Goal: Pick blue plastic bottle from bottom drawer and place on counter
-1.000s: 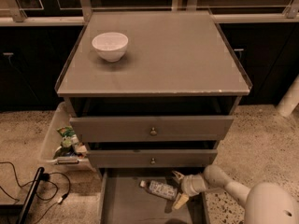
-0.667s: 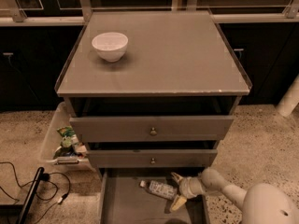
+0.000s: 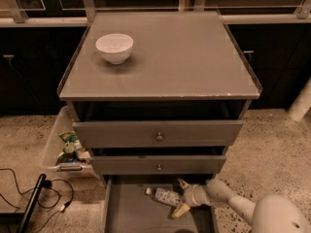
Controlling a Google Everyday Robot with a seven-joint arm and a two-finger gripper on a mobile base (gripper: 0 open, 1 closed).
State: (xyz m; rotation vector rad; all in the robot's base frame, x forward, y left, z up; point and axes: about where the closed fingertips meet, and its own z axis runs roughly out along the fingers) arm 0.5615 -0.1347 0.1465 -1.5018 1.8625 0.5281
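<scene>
Bare drawer flooring held the bottle [image 3: 165,196], which lay on its side in the pulled-out bottom drawer [image 3: 129,210], cap pointing left. At its right end sat the gripper [image 3: 181,197], its fingers spread apart, one behind the bottle and one in front. Above, a bowl [image 3: 114,47] stood on the counter [image 3: 184,57]. A bin [image 3: 52,147] sat left of the cabinet.

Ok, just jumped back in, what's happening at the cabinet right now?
The robot's arm reaches into the pulled-out bottom drawer from the right. Its pincer is open, fingers on either side of the right end of the blue plastic bottle, which lies on its side on the drawer floor, not yet lifted. A white bowl sits on the counter.
</scene>
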